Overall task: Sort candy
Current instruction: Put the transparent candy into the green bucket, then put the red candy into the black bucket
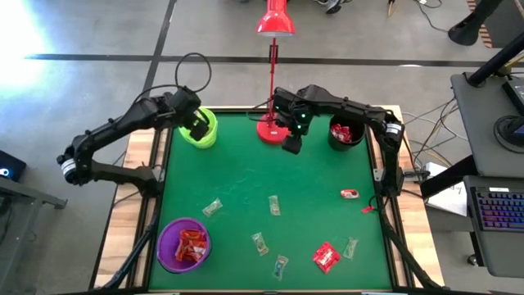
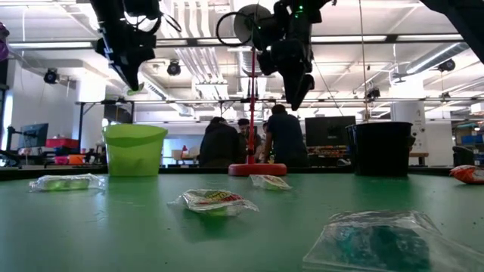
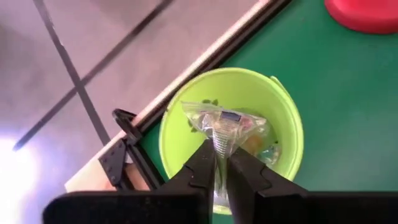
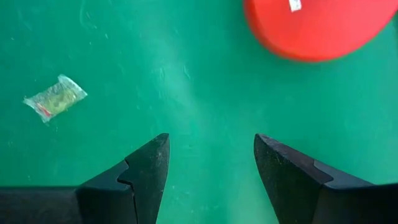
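Nearest the low camera: a clear greenish sweet (image 2: 382,240) on the green table (image 1: 246,192), wrapper crinkled, contents blurred. Beyond it a second clear wrapper (image 2: 214,201) with red and yellow-green print, unreadable.

Taking the lime-green cup (image 1: 201,129) as landmark, largest first:

Left arm reaching in from the table's left edge, left gripper (image 3: 221,163) directly above the cup's mouth, fingers pinched narrow on a clear greenish candy (image 3: 224,126) hanging over the opening. Transparent crinkled wrapper, small dark label at the top, writing too small to read. More clear sweets lying inside the cup below it.

Right arm stretching from the far right side, right gripper (image 4: 210,163) well to the right of the cup, just beside the red lamp base (image 1: 269,129), jaws spread wide and holding nothing, hovering over bare green. One clear greenish sweet (image 4: 55,98) near it, apart from the fingers.

Black cup (image 1: 345,133) far right of the lime cup, red sweets inside. Purple cup (image 1: 183,244) toward the near edge, red-and-white sweets inside.

Loose candy scattered between: a red sweet (image 1: 326,257), a red-and-white one (image 1: 350,194), several clear greenish ones (image 1: 273,206) mid-table. No legible writing on any.
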`<action>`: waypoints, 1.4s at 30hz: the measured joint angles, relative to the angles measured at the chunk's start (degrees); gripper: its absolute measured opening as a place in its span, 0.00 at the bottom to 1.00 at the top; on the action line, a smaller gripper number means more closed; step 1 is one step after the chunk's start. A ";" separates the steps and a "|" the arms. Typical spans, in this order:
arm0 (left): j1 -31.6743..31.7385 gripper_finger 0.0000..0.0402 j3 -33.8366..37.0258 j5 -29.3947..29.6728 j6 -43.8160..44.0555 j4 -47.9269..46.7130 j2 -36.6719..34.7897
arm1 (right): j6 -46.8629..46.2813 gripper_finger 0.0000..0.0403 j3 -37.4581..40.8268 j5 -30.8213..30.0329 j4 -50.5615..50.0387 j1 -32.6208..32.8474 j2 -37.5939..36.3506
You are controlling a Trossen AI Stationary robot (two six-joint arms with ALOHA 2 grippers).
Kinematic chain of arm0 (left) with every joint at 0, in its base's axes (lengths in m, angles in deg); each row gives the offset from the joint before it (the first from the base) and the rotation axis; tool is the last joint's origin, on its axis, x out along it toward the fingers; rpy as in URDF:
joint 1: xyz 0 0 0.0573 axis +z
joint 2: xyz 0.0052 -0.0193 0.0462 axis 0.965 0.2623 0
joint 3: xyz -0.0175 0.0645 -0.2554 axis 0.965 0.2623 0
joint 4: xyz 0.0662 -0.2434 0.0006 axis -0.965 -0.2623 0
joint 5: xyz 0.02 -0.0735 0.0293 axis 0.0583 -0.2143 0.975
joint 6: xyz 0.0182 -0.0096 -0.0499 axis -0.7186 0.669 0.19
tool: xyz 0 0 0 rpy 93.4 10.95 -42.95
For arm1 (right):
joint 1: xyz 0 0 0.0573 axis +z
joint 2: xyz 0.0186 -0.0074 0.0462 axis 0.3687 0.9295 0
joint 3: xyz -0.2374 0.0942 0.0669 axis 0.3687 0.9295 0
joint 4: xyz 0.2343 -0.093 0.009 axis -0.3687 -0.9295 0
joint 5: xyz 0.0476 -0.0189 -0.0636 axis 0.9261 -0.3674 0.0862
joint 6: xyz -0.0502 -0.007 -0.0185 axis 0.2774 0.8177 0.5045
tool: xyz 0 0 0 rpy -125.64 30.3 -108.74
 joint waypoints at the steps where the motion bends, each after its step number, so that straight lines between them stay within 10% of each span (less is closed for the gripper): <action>1: 0.15 0.05 -0.29 -0.47 -0.02 -0.22 0.48 | -0.13 0.56 0.39 0.01 -0.03 0.02 0.00; 14: 0.07 0.29 -8.47 -1.51 -3.40 -4.98 4.14 | -1.66 0.56 2.98 0.03 -1.56 2.64 -0.48; 42: -0.13 0.31 -1.33 -12.66 -16.53 -5.56 -8.47 | -42.03 0.56 6.26 -5.62 -10.48 25.75 -4.22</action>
